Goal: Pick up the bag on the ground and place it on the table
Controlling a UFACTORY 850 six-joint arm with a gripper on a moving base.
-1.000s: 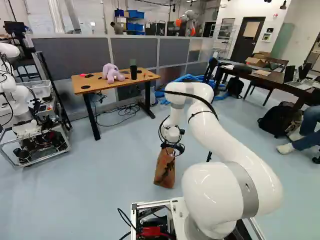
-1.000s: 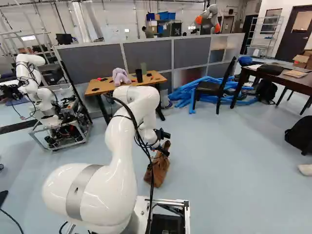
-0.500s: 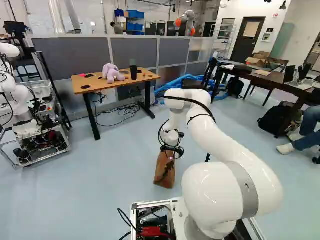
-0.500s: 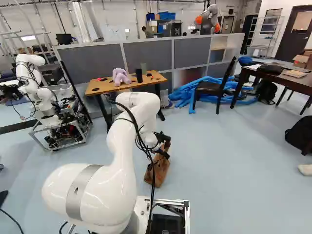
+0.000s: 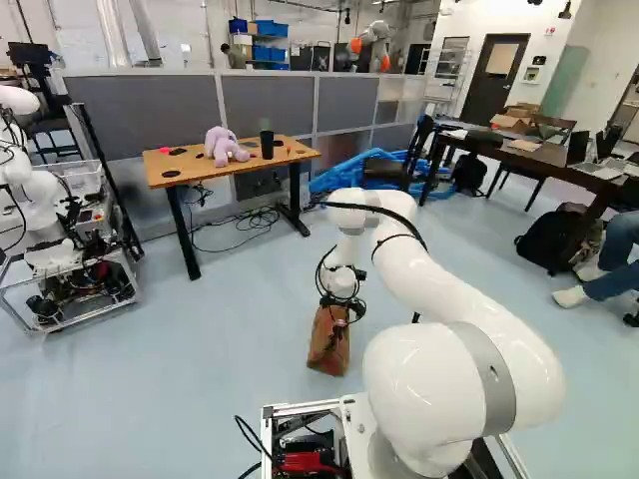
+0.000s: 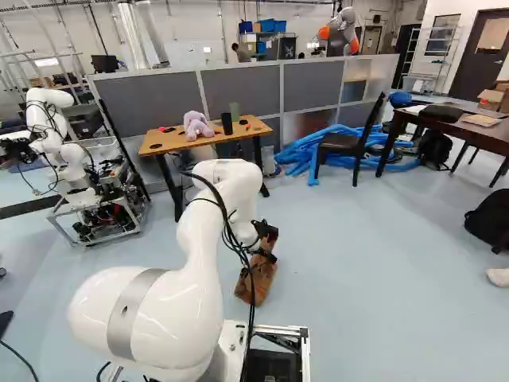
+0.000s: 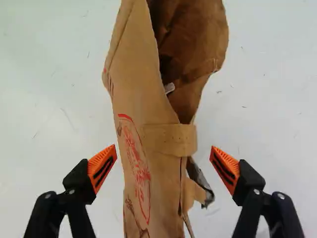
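Brown paper bag (image 7: 143, 106) is standing on the floor (image 5: 220, 359), table (image 5: 198, 172) beyond it; the claw (image 7: 164, 151) is gaping wide around it, empty. Probably light, crushable, it's inviting gentle pinching at its band (image 7: 170, 140).

Base views: bright, diffuse room light; white arm (image 5: 439, 269) near white on its upper surfaces, grey beneath. Dimmer below the far edge of the table (image 5: 190, 175). Floor (image 5: 200, 399) pale, soft sheen. Wrist view: floor almost washed out; mouth of bag (image 7: 143, 114) in brown shade.
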